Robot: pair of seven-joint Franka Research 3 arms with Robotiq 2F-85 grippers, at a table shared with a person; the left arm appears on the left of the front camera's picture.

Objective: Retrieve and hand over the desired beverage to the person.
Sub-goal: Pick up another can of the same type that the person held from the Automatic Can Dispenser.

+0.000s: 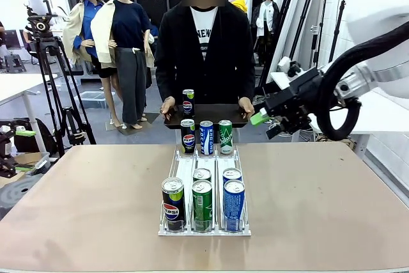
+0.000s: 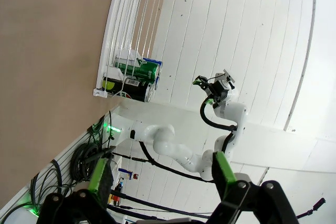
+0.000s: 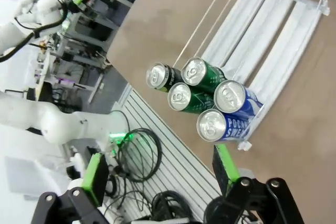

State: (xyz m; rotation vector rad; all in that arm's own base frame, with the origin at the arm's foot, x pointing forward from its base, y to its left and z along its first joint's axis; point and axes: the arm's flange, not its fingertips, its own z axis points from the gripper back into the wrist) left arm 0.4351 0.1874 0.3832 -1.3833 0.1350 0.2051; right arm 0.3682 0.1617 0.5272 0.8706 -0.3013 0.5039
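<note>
A white wire rack (image 1: 185, 169) in the middle of the table holds several drink cans. At its near end stand a black Pepsi can (image 1: 172, 204), a green can (image 1: 202, 205) and a blue can (image 1: 233, 204). The person (image 1: 204, 49) stands at the far side holding a black tray (image 1: 214, 114) with one Pepsi can (image 1: 188, 102) on it. My right gripper (image 1: 261, 118) hovers open and empty to the right of the tray. From its wrist, the right gripper (image 3: 160, 169) looks down on the near cans (image 3: 202, 98). My left gripper (image 2: 161, 174) is open and empty, far from the rack (image 2: 113, 40).
Three more cans (image 1: 206, 137) stand at the rack's far end, just before the tray. A camera tripod (image 1: 48, 75) stands off the table's far left. Cables (image 3: 139, 156) lie on a slatted panel beyond the table's near edge. Bare tabletop (image 1: 83, 196) lies on either side of the rack.
</note>
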